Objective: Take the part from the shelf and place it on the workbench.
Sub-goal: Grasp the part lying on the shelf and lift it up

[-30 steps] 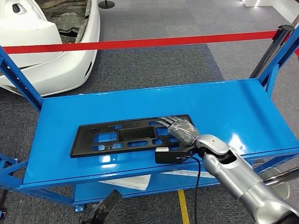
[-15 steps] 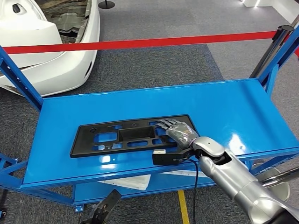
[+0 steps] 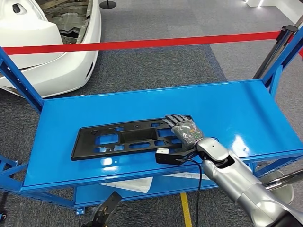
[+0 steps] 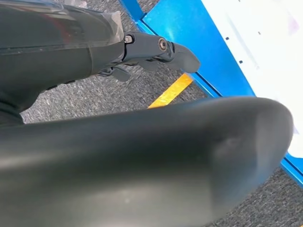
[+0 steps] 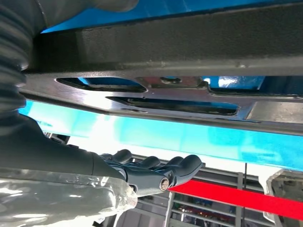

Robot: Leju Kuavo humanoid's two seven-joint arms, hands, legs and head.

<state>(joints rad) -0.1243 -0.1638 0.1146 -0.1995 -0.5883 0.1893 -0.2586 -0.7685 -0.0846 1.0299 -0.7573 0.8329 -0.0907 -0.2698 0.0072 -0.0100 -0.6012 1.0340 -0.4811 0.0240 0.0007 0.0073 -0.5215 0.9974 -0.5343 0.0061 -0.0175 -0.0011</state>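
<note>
The part is a long black plastic plate (image 3: 85, 142) with several cut-outs, lying flat on the blue shelf top (image 3: 232, 109) toward its front left. My right hand (image 3: 184, 130) is over the plate's right end, its fingers stretched out across it. In the right wrist view the fingers (image 5: 161, 172) hover straight, with a gap of blue between them and the plate (image 5: 178, 42); they hold nothing. My left hand (image 3: 105, 212) hangs low in front of the shelf, its fingers (image 4: 161, 47) extended and holding nothing.
Blue uprights (image 3: 21, 80) stand at the shelf's ends. A red barrier belt (image 3: 143, 44) runs behind it, with a white car body (image 3: 53, 52) at the far left. A white sheet (image 3: 132, 184) lies on the lower shelf. A yellow line (image 3: 185, 210) marks the grey carpet.
My right hand has shifted slightly to the right and farther over the plate's end. The plate has not moved.
</note>
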